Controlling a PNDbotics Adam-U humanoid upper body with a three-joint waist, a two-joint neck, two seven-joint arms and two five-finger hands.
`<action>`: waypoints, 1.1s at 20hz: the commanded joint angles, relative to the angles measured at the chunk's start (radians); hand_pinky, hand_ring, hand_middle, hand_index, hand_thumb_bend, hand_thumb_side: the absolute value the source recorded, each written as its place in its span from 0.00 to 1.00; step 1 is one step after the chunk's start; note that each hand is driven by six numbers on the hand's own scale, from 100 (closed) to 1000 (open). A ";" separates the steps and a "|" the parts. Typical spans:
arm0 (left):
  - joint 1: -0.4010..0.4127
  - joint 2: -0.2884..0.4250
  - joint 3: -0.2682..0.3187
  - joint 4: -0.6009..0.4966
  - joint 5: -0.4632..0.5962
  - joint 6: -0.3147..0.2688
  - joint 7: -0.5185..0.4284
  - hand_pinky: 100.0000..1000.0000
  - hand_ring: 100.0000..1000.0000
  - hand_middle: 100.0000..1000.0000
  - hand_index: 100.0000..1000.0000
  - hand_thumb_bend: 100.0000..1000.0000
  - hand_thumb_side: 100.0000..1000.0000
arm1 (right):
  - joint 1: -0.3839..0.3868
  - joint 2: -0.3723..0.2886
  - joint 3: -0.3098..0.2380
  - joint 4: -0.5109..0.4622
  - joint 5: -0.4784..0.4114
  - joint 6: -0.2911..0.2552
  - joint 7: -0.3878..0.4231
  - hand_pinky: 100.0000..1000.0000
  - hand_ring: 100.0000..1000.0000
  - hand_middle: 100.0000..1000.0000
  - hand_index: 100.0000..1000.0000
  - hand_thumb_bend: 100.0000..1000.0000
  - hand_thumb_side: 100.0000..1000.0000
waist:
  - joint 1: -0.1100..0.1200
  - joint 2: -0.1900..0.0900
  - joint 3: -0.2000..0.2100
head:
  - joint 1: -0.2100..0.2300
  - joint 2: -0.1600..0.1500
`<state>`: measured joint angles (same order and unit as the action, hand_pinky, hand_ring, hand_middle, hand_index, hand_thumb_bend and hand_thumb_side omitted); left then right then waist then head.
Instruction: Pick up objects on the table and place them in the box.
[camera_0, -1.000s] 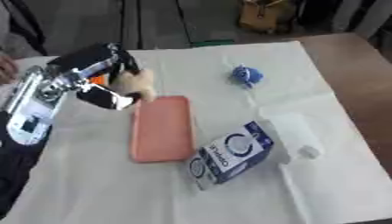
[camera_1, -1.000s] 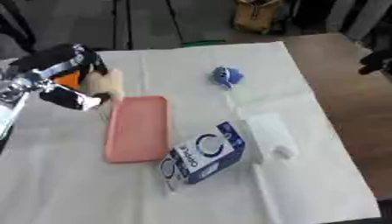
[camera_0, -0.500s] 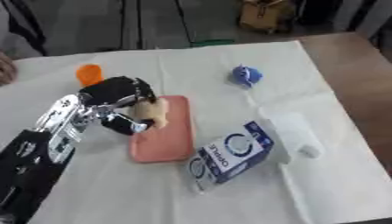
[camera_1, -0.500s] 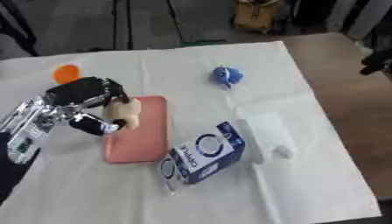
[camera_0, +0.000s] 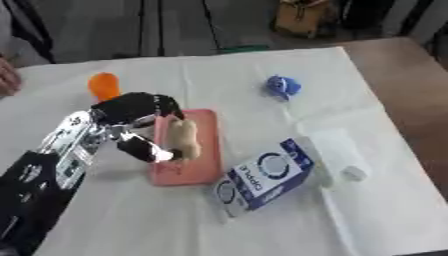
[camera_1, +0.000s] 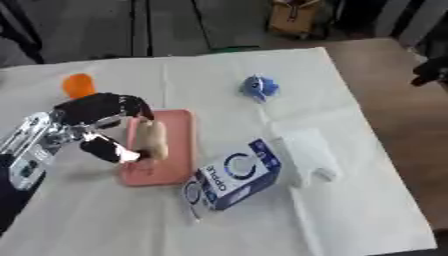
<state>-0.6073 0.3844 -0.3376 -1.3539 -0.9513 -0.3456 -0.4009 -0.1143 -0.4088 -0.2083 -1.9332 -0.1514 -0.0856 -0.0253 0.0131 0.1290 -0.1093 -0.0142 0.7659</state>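
Observation:
My left hand (camera_0: 131, 107) reaches in from the lower left, its fingers opening round a beige, bone-shaped object (camera_0: 184, 140). It is letting go of this object over the left half of a flat pink box (camera_0: 203, 122); whether the object touches the box I cannot tell. An orange object (camera_0: 103, 85) lies on the white cloth just behind the hand. A small blue object (camera_0: 283, 86) sits toward the back of the cloth. A dark shape at the right edge of the right eye view looks like my right hand (camera_1: 429, 70).
A blue and white carton (camera_0: 262, 177) lies on its side against the pink box's right front corner. Right of it lies a white object. The white cloth (camera_0: 219, 220) ends at a brown tabletop (camera_0: 411, 100) on the right.
My left hand has come down over the pink box, carrying the beige object. The orange object behind it has come further into sight.

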 joint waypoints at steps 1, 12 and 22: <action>-0.006 0.010 0.031 -0.027 -0.007 -0.003 0.013 0.74 0.75 0.80 0.83 0.63 0.83 | -0.009 -0.013 -0.004 -0.009 -0.004 -0.002 0.002 0.40 0.46 0.71 0.91 0.24 0.62 | -0.003 -0.009 0.002 | -0.002 0.004; 0.074 0.015 0.168 -0.202 0.165 0.116 0.209 0.72 0.69 0.75 0.79 0.42 0.69 | -0.007 -0.015 -0.005 -0.008 -0.004 -0.003 0.000 0.40 0.46 0.71 0.91 0.23 0.62 | -0.006 -0.009 0.011 | -0.006 0.004; 0.260 -0.003 0.362 -0.483 0.674 0.210 0.439 0.68 0.64 0.72 0.77 0.39 0.68 | -0.012 -0.015 -0.008 -0.009 -0.003 -0.003 -0.002 0.40 0.46 0.71 0.91 0.24 0.62 | -0.002 -0.003 0.016 | -0.015 0.004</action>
<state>-0.3401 0.3755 -0.0020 -1.7970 -0.3191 -0.1426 0.0232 -0.1146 -0.4087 -0.2088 -1.9329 -0.1514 -0.0873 -0.0270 0.0114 0.1346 -0.0940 -0.0275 0.7659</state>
